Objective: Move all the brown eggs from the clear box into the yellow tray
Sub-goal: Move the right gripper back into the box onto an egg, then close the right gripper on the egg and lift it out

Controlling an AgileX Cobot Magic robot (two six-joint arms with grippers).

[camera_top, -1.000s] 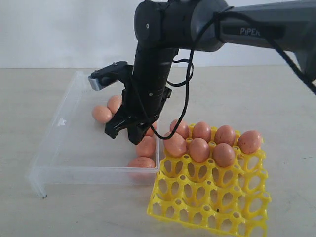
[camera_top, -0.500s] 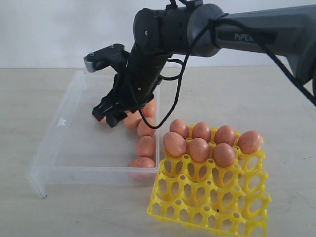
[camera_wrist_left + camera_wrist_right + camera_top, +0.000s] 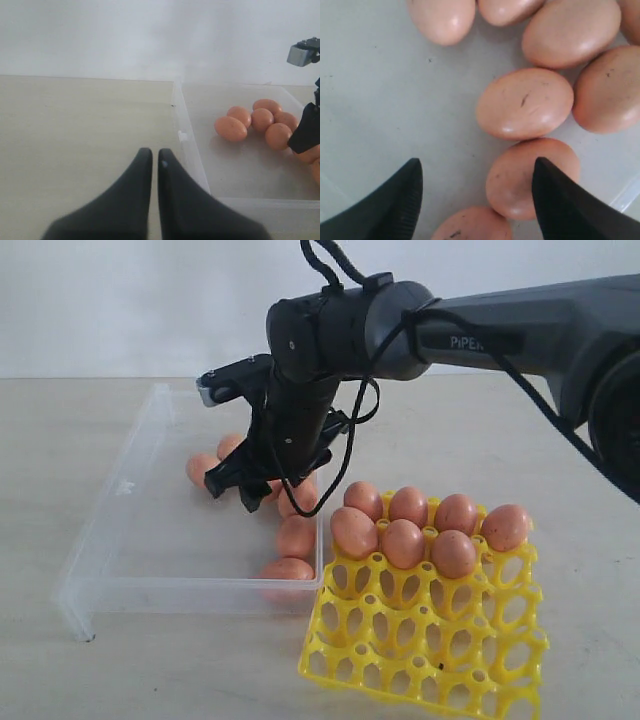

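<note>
Several brown eggs (image 3: 295, 537) lie in the clear box (image 3: 130, 480), most of them along its right side. Several more sit in the back cups of the yellow tray (image 3: 420, 640). My right gripper (image 3: 238, 492) hangs open low over the eggs in the box, holding nothing. In the right wrist view the right gripper (image 3: 476, 167) has one egg (image 3: 532, 177) beside one finger and another egg (image 3: 525, 102) just beyond. My left gripper (image 3: 155, 152) is shut and empty over the bare table beside the box wall (image 3: 190, 145).
The tray (image 3: 330, 640) stands against the box's front right corner, its front rows of cups empty. The right arm (image 3: 520, 320) reaches in from the right above the tray. The left part of the box floor (image 3: 170, 530) is bare. A white wall stands behind.
The right gripper swung left over the box, then came back a little to the right, above the egg cluster. The eggs in the tray have not moved.
</note>
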